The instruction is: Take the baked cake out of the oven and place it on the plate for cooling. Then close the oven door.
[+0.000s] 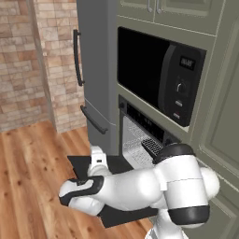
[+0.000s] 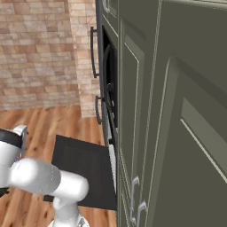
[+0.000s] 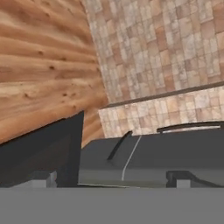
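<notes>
The end effector (image 1: 95,158) sits at the far end of the white arm, low over the oven door (image 1: 84,164), and its jaws are spread wide with nothing between them. In the hand view the camera is rolled over, looking past the door's dark edge (image 3: 48,153) toward the grey fridge (image 3: 175,148) and the brick wall (image 3: 166,52), so the end effector appears to point away from the oven cavity rather than into it.

The oven (image 1: 140,140) lies to the right of and slightly above the end effector in the left base view, its pale interior and wire rack open behind the dropped door. The door lies flat and horizontal, its long axis running across the oven's front; in the right base view it juts out from the cabinet run (image 2: 84,168).

The cake cannot be made out inside the cavity. The likely next move is to swing the hand round toward the opening.
</notes>
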You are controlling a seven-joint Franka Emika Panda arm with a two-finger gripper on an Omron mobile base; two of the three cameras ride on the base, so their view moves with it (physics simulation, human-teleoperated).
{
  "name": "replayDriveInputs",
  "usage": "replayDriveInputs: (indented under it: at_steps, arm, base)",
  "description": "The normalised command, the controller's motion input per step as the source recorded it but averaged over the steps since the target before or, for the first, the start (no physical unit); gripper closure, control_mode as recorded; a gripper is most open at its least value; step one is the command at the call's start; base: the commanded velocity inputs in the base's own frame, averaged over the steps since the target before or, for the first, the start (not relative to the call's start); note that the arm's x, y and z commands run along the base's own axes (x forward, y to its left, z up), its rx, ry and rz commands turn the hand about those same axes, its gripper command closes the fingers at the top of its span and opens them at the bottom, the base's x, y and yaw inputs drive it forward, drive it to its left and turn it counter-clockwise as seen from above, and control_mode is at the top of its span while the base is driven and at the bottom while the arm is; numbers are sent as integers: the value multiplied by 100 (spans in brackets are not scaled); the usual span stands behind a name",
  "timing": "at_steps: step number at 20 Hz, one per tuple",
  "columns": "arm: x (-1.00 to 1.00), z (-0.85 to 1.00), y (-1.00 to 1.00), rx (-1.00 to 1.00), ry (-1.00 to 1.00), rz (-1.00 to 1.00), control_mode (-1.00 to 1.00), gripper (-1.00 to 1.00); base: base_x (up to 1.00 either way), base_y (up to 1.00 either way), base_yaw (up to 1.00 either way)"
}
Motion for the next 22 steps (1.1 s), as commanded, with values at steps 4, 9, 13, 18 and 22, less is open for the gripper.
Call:
replayDriveInputs:
  at_steps: [4,9,13,18,22]
  arm:
    - [-41,-40,100,-17,-18,-42,-100,-100]
    - [-60,-55,100,-13,-28,-43,-100,-100]
    - [-48,-31,100,-6,-30,-46,-100,-100]
    - [-20,-18,100,-5,-21,-51,-100,-100]
    - [-10,-9,98,-7,-6,-53,-100,-100]
  base:
    - [0,0,0]
    - [0,0,0]
    - [0,0,0]
    - [0,0,0]
    - [0,0,0]
